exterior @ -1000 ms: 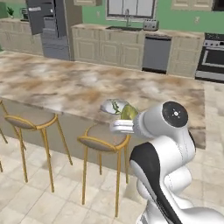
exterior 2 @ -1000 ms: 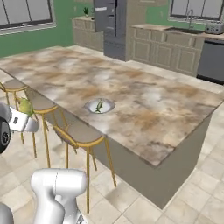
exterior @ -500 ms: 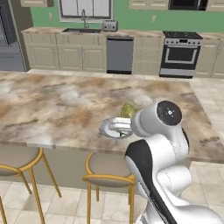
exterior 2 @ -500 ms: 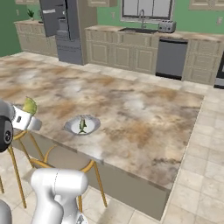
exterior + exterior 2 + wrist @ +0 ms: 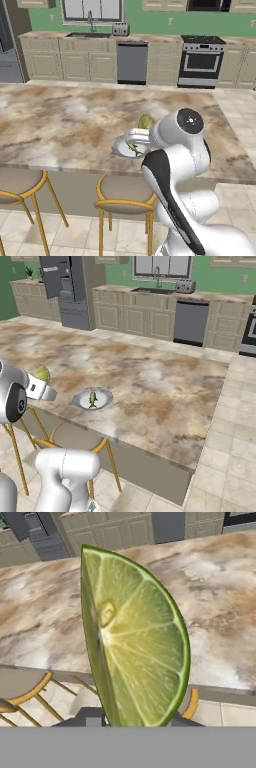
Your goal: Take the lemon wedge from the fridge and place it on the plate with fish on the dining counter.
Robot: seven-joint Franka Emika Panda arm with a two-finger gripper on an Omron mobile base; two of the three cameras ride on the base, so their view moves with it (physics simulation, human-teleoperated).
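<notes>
In your left base view the yellow-green lemon wedge [image 5: 145, 121] sits pinched in the jaws above the round white plate with fish [image 5: 121, 147] on the beige marbled bench [image 5: 60, 120]; right view: wedge left of plate; hand view: wedge upright.

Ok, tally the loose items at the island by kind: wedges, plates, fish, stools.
Lemon wedge: 1, held in the fingers
Plate: 1
Fish: 1, on the plate
Stools: 2 in the left base view
Total: 5
</notes>
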